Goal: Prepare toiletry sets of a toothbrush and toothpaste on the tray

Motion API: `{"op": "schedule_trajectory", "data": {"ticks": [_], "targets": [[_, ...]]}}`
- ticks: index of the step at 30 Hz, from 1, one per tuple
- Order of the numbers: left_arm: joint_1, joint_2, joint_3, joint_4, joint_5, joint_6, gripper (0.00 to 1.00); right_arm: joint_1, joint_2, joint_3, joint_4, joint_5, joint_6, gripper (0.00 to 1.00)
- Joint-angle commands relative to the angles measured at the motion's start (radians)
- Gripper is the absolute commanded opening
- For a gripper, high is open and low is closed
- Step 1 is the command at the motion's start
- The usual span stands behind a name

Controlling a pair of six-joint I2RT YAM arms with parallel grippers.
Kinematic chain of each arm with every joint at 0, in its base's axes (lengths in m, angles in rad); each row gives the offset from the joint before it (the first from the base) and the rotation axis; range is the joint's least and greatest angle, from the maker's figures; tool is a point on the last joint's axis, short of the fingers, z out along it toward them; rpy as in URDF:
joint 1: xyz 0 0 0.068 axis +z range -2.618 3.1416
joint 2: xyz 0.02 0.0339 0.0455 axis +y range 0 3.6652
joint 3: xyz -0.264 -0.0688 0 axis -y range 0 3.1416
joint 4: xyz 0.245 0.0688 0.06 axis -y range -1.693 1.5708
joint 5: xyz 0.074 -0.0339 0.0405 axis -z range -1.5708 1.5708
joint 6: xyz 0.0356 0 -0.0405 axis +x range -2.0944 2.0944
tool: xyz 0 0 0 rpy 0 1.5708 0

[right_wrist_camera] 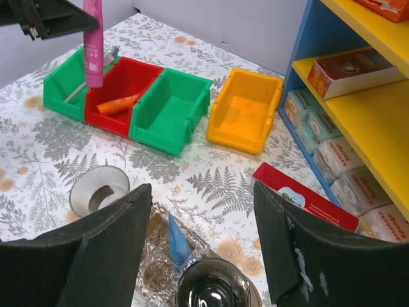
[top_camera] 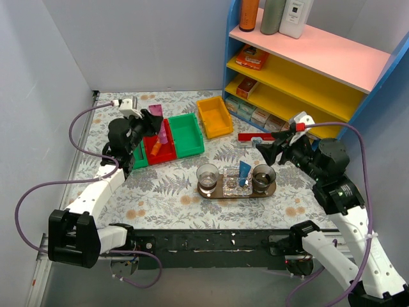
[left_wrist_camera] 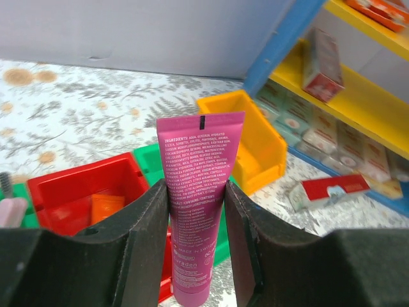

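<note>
Left tool (left_wrist_camera: 196,188) grips pink toothpaste (left_wrist_camera: 201,147); right tool (right_wrist_camera: 201,188) released; red bin (right_wrist_camera: 108,121) holds orange tube (right_wrist_camera: 118,103).

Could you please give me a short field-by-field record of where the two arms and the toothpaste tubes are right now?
left fingers: shut on the pink toothpaste, held up over the red bin
right fingers: open, empty, hovering near the tray
blue toothpaste: standing in the clear holder at the tray's middle
glass cups: two on the tray, one at each end
red bin contents: an orange tube
</note>
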Motion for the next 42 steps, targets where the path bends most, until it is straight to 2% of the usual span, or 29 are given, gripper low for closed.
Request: {"op": "schedule_trajectory", "data": {"ticks": [1,7,14,16,21,26,33,42], "targets": [[-0.076,-0.071,-0.031,0.090,0.072,0.103,0.00,-0.003,0.098,0.138,-0.074,-0.039,0.058,0.71],[-0.187,-0.073,-0.042,0.090,0.093,0.158,0.00,0.026,0.247,0.237,-0.068,-0.051,0.132,0.68],[-0.254,-0.056,-0.034,0.075,0.134,0.186,0.00,0.234,0.500,0.488,-0.191,0.157,0.095,0.66],[-0.262,-0.053,-0.031,0.061,0.157,0.195,0.00,0.254,0.557,0.526,-0.182,0.171,0.106,0.65],[-0.294,-0.053,-0.024,0.038,0.211,0.226,0.00,0.278,0.645,0.576,-0.139,0.107,0.133,0.65],[-0.332,-0.045,-0.022,0.021,0.210,0.247,0.00,0.311,0.743,0.654,-0.123,0.110,0.133,0.64],[-0.357,-0.038,-0.018,0.012,0.211,0.253,0.00,0.322,0.895,0.793,-0.168,0.058,0.122,0.63],[-0.371,-0.045,-0.022,0.012,0.190,0.261,0.00,0.333,0.968,0.804,-0.177,-0.016,0.126,0.60]]}}
